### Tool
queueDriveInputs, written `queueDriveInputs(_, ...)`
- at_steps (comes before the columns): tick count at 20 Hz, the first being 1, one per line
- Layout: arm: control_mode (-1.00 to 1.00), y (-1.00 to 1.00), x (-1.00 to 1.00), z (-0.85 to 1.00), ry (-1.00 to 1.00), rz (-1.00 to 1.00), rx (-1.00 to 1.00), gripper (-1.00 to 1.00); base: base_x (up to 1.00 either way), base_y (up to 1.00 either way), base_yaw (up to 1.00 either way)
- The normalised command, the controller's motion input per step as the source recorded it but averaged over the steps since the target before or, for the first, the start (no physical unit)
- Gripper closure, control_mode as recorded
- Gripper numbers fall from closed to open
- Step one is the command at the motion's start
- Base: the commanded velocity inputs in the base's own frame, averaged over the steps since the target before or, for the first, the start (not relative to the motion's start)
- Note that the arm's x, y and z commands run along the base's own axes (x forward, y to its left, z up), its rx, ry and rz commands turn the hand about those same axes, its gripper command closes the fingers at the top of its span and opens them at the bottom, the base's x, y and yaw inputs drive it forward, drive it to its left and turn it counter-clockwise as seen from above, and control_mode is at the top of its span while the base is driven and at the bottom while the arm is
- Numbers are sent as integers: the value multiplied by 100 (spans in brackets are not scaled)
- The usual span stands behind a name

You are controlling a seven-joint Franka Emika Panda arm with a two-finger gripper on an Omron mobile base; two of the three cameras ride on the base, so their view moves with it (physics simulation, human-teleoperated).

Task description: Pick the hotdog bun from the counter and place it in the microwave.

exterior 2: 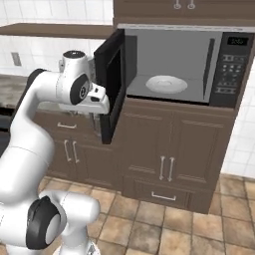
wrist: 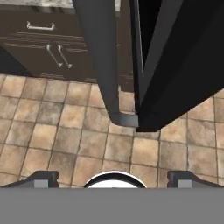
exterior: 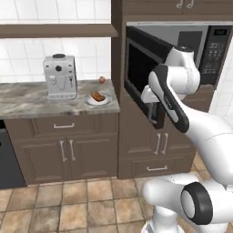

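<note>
Small orange-brown two-lobed hotdog bun (exterior: 97,96) on white plate (exterior: 105,100); gripper (wrist: 113,177) fingers wide apart, empty.

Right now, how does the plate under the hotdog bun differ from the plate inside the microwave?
The plate on the counter carries the hotdog bun; the plate in the microwave is bare. The counter plate sits in the open beside the coffee machine; the microwave plate lies inside the grey cavity behind the open door. The microwave plate looks larger. Both are round and white.

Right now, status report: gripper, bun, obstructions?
Gripper open, empty, beside open microwave door. Hotdog bun on small plate on counter, untouched. Microwave cavity open.
</note>
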Motion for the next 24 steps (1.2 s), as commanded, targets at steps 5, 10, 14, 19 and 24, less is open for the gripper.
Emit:
queueDriveInputs(5, 100, 0, 0, 0, 0, 0, 0, -100, -5, 100, -3)
queueDriveInputs(10, 100, 0, 0, 0, 0, 0, 0, -100, 82, 76, -9)
queueDriveInputs(14, 100, 0, 0, 0, 0, 0, 0, -100, 100, 0, -12)
queueDriveInputs(19, 100, 0, 0, 0, 0, 0, 0, -100, 92, 0, -4)
queueDriveInputs(24, 100, 0, 0, 0, 0, 0, 0, -100, 68, 9, -1)
